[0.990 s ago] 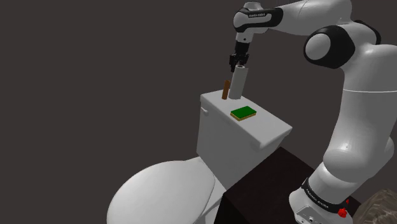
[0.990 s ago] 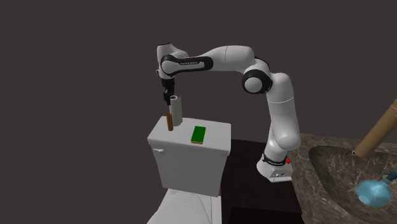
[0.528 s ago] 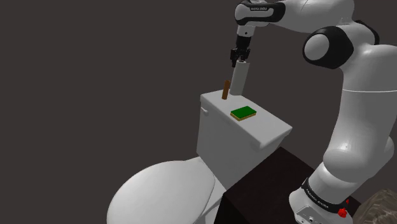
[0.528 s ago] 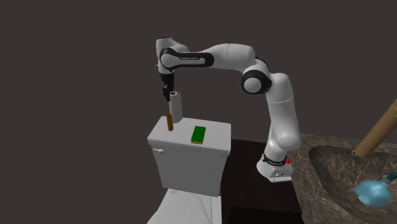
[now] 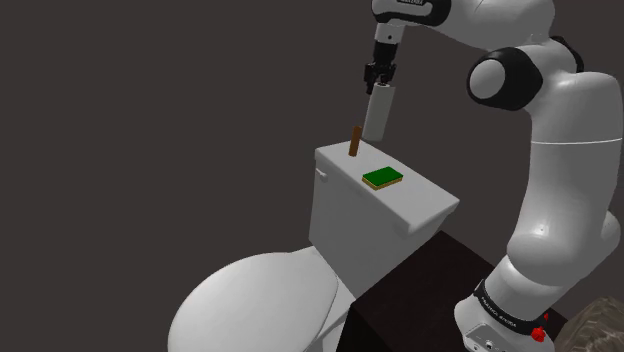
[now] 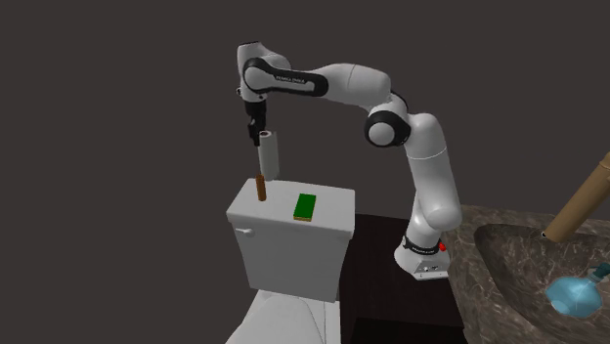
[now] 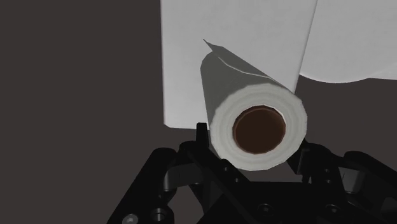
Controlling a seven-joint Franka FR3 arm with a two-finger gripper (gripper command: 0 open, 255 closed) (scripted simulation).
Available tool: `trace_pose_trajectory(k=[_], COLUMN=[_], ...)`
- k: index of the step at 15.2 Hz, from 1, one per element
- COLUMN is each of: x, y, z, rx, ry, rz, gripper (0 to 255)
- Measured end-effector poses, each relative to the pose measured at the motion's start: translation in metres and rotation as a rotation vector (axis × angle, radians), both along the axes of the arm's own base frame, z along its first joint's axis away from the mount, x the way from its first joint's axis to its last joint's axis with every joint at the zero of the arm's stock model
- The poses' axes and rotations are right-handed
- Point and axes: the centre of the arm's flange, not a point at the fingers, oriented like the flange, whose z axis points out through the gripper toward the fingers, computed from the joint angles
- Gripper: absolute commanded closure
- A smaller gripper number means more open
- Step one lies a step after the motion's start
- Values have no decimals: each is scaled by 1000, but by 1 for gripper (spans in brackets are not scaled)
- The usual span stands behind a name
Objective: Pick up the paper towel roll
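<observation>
The gripper (image 5: 379, 82) is clenched around the top end of the grey-white paper towel roll (image 5: 377, 112). The roll hangs in the air, seemingly clear of the toilet tank lid (image 5: 422, 203), where a brown stick (image 5: 354, 143) stands near a green sponge (image 5: 382, 179).

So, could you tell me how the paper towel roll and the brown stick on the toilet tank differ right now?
The paper towel roll is pale grey and thick; the brown stick is thin. The roll hangs above the tank lid, clasped at its top by the hand, while the stick stands on the lid. Both are roughly upright cylinders.
</observation>
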Motion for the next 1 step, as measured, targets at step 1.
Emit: trace_pose_trajectory(k=[1], x=[-1], y=[0], z=[3], rx=[0], ry=[0], rz=[0], gripper=[255])
